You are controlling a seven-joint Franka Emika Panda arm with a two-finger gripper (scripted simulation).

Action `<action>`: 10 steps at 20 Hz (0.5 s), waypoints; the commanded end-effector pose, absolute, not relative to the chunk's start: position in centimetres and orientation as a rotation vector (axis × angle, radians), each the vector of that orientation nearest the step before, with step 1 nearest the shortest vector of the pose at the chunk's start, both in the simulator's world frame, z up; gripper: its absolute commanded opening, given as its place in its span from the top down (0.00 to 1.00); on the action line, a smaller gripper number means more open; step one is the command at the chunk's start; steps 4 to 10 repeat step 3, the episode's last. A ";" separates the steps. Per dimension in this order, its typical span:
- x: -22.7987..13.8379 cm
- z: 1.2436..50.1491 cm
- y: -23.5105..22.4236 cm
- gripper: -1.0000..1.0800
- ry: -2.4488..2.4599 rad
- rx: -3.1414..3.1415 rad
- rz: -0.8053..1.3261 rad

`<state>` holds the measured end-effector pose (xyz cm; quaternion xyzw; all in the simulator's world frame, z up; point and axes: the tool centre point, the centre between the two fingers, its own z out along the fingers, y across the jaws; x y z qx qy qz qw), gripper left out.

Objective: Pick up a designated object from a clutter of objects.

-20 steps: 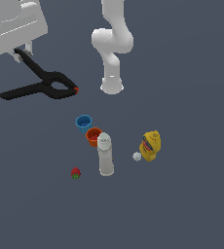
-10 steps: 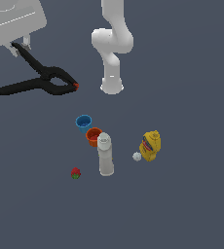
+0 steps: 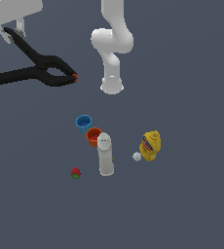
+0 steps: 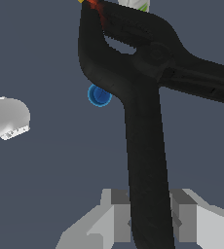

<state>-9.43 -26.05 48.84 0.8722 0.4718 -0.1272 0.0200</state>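
Gripping one handle of black clamp (image 3: pixel 41 69), claw (image 4: pixel 150 221) sits top corner of exterior view's left, cut off by frame. Open table (image 3: pixel 192 97) betw clamp & blue cup (image 3: pixel 83 121).

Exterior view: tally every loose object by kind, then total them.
Cups: 2, blue cup, orange cup
Bottles: 2, white bottle, mustard bottle
Ball: 1, white ball
Strawberry: 1
Clamp: 1, black clamp
Total: 7

Tabletop (image 3: pixel 192 209) open around clutter; blue cup (image 3: pixel 84 121), orange cup (image 3: pixel 93 136), white bottle (image 3: pixel 105 154) packed tight, blocking passage between.
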 end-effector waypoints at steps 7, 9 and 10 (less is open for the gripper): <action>-9.3 49.3 -26.0 1.00 1.462 2.705 -0.393; -9.3 49.3 -26.0 1.00 1.462 2.705 -0.393; -9.3 49.3 -26.0 1.00 1.462 2.705 -0.393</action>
